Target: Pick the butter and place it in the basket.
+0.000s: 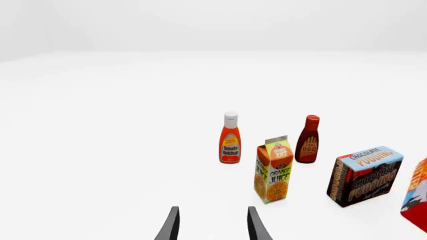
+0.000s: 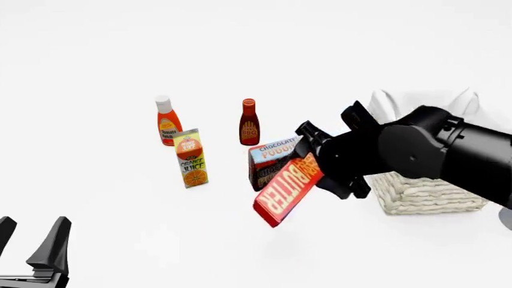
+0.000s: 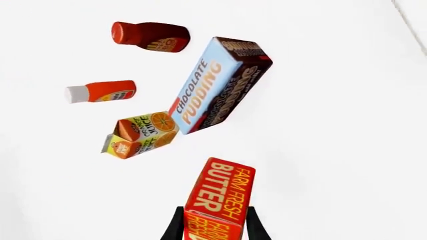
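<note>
The butter (image 2: pixel 286 189), a red carton with white lettering, hangs tilted above the table, and my right gripper (image 2: pixel 318 170) is shut on its upper end. In the right wrist view the butter (image 3: pixel 219 197) sits between the two dark fingers (image 3: pixel 175 227). A sliver of the butter (image 1: pixel 418 192) shows at the edge of the left wrist view. The basket (image 2: pixel 428 193), pale wicker with a white cloth liner, stands right of the butter, mostly hidden behind the right arm. My left gripper (image 2: pixel 32 249) is low at the near left, open and holding nothing, its fingers (image 1: pixel 171 225) spread apart.
A chocolate pudding box (image 2: pixel 269 157) stands just behind the lifted butter. An orange juice carton (image 2: pixel 192 159), a ketchup bottle (image 2: pixel 167 122) and a BBQ sauce bottle (image 2: pixel 249 123) stand left of it. The bulky right arm (image 2: pixel 432 150) crosses in front of the basket.
</note>
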You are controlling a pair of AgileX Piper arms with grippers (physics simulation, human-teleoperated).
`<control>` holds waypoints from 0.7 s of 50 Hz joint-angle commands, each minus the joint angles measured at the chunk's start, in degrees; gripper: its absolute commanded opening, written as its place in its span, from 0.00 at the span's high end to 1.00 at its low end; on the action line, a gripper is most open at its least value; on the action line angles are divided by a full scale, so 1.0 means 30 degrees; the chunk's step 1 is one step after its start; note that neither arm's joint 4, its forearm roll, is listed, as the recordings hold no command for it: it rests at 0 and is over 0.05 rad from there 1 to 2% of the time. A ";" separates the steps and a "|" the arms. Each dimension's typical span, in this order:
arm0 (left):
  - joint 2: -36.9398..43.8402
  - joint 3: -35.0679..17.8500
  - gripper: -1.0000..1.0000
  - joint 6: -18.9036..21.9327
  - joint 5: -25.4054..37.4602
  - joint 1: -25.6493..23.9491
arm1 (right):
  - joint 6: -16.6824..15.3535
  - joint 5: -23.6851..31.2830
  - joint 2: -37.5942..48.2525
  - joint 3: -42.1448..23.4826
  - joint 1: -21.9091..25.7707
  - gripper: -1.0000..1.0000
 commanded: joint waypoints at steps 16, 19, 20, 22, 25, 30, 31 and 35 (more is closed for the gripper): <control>0.0000 0.0000 0.00 0.0000 0.0000 0.0000 | 0.1125 0.1692 -0.3348 -0.1812 -0.0084 1.00; 0.0000 0.0000 0.00 0.0000 0.0000 0.0000 | 0.1164 0.1814 -0.3563 -0.2021 -0.0208 1.00; 0.0000 0.0000 0.00 0.0000 0.0000 0.0000 | 0.1230 0.1833 -0.3702 -0.2114 -0.0224 1.00; 0.0000 0.0000 0.00 0.0000 0.0000 0.0000 | 0.1340 0.1788 -0.3876 -0.2125 -0.0251 1.00; 0.0000 0.0000 0.00 0.0000 0.0000 0.0000 | 0.1401 0.1832 -0.4132 -0.2138 -0.0289 1.00; 0.0000 0.0000 0.00 0.0000 0.0000 0.0000 | 0.1532 0.2103 -0.4730 -0.2288 -0.0457 1.00; 0.0000 0.0000 0.00 0.0000 0.0000 0.0000 | 0.1559 0.2142 -0.4816 -0.2337 -0.0470 1.00; 0.0000 0.0000 0.00 0.0000 0.0000 0.0000 | 0.1620 0.2484 -0.5346 -0.2587 -0.0730 1.00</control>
